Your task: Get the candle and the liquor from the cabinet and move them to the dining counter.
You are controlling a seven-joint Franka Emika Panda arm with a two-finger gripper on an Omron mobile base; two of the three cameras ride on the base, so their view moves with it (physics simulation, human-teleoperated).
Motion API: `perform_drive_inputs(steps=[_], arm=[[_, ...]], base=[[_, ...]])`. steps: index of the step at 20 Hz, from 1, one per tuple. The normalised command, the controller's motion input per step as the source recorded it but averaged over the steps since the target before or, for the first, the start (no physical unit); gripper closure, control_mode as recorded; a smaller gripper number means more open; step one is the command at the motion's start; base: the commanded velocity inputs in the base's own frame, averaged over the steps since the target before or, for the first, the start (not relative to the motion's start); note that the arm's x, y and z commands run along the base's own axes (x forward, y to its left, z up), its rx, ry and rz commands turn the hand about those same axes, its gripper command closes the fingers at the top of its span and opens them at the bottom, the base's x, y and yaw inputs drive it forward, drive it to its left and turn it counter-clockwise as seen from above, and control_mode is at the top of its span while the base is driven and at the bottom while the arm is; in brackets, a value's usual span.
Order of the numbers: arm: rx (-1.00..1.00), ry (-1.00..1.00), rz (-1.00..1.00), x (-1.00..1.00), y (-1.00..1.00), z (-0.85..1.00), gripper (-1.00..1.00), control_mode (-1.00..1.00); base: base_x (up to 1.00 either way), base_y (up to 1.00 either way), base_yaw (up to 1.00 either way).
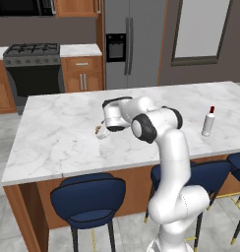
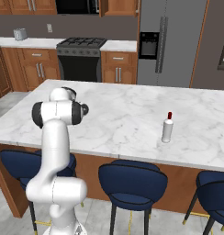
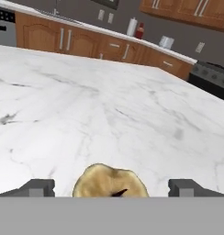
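Observation:
The candle (image 1: 98,130) is a small tan-gold stub lying on the white marble dining counter (image 1: 58,142). My gripper (image 1: 102,132) hangs low over it, near the counter's middle. In the hand view the candle (image 3: 110,182) sits between my two fingertips (image 3: 39,187), with a gap on each side, so the gripper (image 3: 112,189) is open and holds nothing. The liquor (image 1: 208,121), a slim white bottle with a red cap, stands upright on the counter well to the right, also seen as the liquor (image 2: 167,128) in the right base view. A brown wall cabinet (image 1: 75,7) shows at the top edge.
Navy stools (image 1: 87,194) line the counter's near side. Beyond the counter stand a black stove (image 1: 33,66), wooden base cabinets (image 1: 82,74) and a steel fridge (image 1: 132,42). A toaster (image 2: 19,34) sits on the back counter.

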Motion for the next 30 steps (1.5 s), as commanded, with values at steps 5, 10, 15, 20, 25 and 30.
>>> perform_drive_inputs(steps=[5,10,15,20,25,30], arm=[[0.0,0.0,-0.01,0.0,-0.11,0.55,-1.0,-1.0],[0.0,0.0,-0.04,-0.02,-0.19,0.65,-1.0,-1.0],[0.0,0.0,-0.14,-0.24,-0.38,0.69,-1.0,-1.0],[0.0,0.0,-0.31,-0.56,-0.63,0.6,-1.0,-1.0],[0.01,0.0,-0.39,-0.81,-0.7,0.5,-1.0,-1.0],[0.0,0.0,-0.43,-0.69,-0.43,0.61,-1.0,-1.0]], base=[[0.0,0.0,0.0],[0.0,0.0,0.0],[0.0,0.0,0.0],[0.0,0.0,0.0],[0.0,0.0,0.0],[0.0,0.0,0.0]])
